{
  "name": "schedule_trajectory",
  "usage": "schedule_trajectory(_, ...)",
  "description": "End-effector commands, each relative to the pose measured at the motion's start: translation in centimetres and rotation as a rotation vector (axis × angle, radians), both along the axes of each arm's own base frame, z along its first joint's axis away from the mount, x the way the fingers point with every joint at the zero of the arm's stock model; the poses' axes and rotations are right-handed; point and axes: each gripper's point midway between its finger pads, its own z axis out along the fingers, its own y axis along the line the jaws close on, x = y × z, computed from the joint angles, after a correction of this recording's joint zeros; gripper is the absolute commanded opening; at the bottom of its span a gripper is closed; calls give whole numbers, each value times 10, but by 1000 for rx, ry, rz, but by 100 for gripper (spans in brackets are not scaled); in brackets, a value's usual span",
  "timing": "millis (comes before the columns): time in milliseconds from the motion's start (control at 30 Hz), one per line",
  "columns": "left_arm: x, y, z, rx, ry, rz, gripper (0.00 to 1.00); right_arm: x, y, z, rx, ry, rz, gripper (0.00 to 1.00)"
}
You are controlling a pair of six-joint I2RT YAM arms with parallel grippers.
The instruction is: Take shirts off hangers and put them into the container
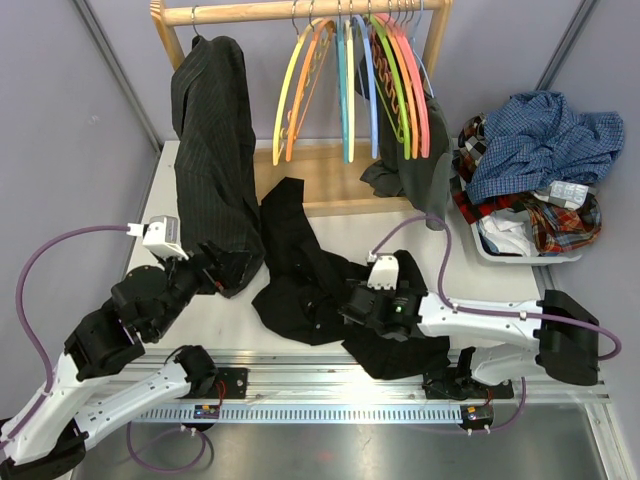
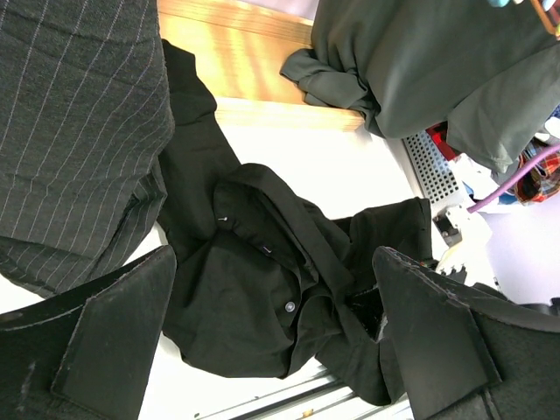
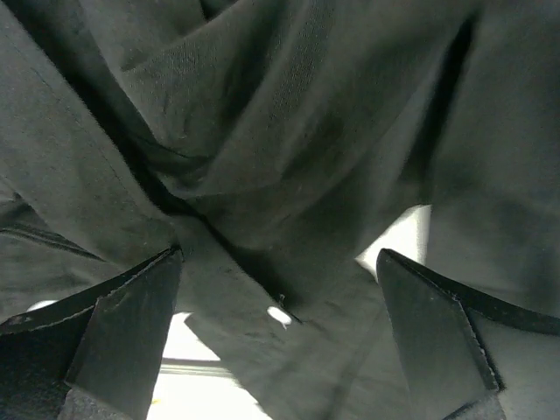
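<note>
Near the black shirt [image 1: 300,285] (crumpled), left hand [image 2: 273,258] and right hand [image 3: 280,255] both gape wide.

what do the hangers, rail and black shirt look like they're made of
Hangers: probably plastic, smooth and glossy in bright solid colours. Rail: wood, pale tan with faint grain. Black shirt: thin woven cloth, likely cotton or a blend, matte; it crumples in soft folds and shows a fine weave up close.

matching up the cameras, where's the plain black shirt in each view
top external: black shirt crumpled on the white table, near middle
left wrist: centre, beside the pinstriped shirt
right wrist: fills nearly the whole picture
shared landmark: that white table showing under it
</note>
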Motion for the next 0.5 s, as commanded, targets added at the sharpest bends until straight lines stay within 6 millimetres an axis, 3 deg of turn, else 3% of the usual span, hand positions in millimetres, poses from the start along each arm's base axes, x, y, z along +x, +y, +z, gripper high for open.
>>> schedule_trajectory(0, 1, -6, -1, -4, 6, -17, 99, 8, 43, 14, 391, -37, -93, 99)
schedule_trajectory(167, -1, -8, -8, -11, 14, -27, 99, 17, 55, -20, 438, 9, -91, 99)
schedule_trajectory(200, -1, -8, -9, -14, 14, -31, 99, 18, 69, -27, 464, 26, -51, 99)
schedule_trajectory(267, -3, -9, -11, -17, 18, -38, 99, 21, 84, -30, 502, 34, -5, 99)
schedule_trajectory(367, -7, -6, -14, -30, 24, -42, 99, 31, 131, -12, 700, 31, 99, 100)
schedule_trajectory(467, -11, -4, -16, -49, 27, -45, 99, 38, 148, -11, 746, 26, 155, 99)
